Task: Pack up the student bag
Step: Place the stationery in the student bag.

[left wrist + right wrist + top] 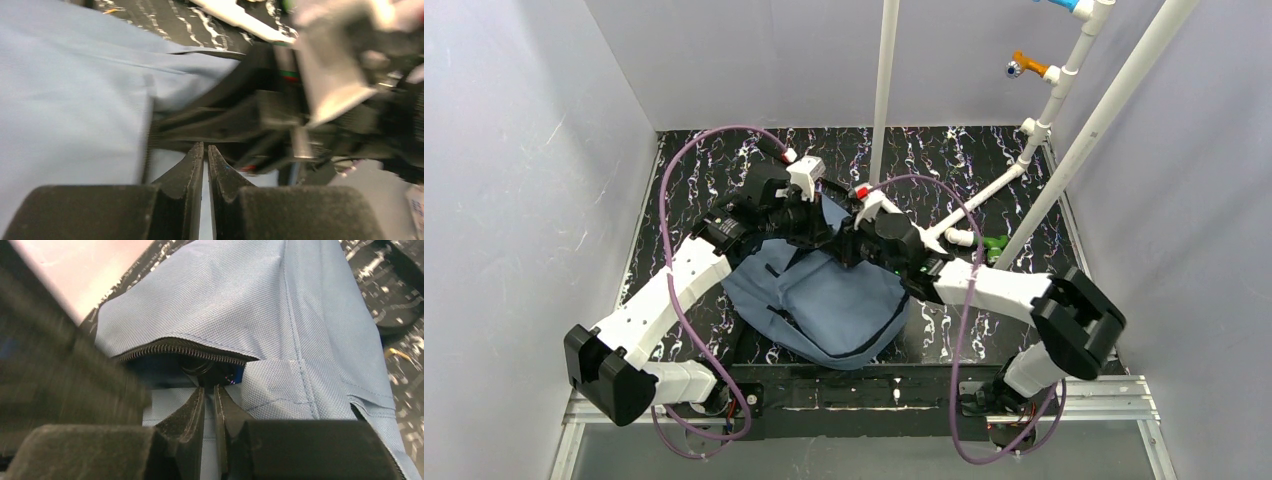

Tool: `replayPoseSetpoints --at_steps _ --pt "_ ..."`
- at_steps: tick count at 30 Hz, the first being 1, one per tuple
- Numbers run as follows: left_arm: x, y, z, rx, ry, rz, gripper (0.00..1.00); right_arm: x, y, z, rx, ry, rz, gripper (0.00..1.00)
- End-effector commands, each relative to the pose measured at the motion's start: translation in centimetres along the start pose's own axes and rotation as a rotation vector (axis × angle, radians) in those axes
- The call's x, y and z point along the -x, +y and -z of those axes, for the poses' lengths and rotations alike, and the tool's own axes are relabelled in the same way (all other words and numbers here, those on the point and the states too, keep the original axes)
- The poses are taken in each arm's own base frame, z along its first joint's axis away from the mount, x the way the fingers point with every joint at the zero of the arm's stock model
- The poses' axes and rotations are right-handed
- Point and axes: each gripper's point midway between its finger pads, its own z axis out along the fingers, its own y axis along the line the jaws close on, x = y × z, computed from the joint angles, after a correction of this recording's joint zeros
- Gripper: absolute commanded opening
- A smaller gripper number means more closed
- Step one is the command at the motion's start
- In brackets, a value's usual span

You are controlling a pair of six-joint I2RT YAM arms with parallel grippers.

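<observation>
Two hands to coordinate at the far end of the soft slate-blue fabric backpack (824, 300), lying between the arms in the middle of the black, white-veined tabletop (984, 170). Leftward first: left hand (206, 146) closed tight, tips close over the blue cloth, any pinch of fabric between them impossible to confirm. Use that side as an anchor, holding steady with gentle tension away from the mouth. Rightward: right hand (209, 387) with fingers nearly together, tips right at the black toothed zipper edge (175, 347) of the part-open mouth, dark lining behind; a tab caught there or not, hard to say. Draw along the zipper line, not upward, and slowly, to avoid bunching limp cloth or slipping off.
</observation>
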Motion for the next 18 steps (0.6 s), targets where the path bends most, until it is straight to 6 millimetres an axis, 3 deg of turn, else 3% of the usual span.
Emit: replayPoseSetpoints --at_steps 1,6,9,12,15,18 --pt "1.2 -3.9 1.4 -0.161 -0.018 0.006 0.07 4.7 4.3 -3.0 0.171 -0.141 -0.028 0.18" --pt "1.6 -3.7 2.0 -0.141 -0.047 -0.023 0.06 4.4 4.9 -1.7 0.209 -0.14 -0.03 0.19" --pt "1.6 -3.2 2.2 -0.11 -0.048 -0.029 0.08 3.9 3.3 -0.3 0.117 -0.108 -0.026 0.21" --pt "1.9 -2.6 3.4 -0.062 -0.077 -0.037 0.26 3.5 1.4 1.7 0.006 -0.074 0.011 0.3" --pt "1.4 0.4 5.6 0.11 -0.134 -0.012 0.46 2.7 0.1 3.9 -0.062 -0.009 0.075 0.43" --pt "0.2 5.1 9.8 0.379 -0.252 0.09 0.49 2.2 0.3 5.2 -0.046 0.062 0.172 0.57"
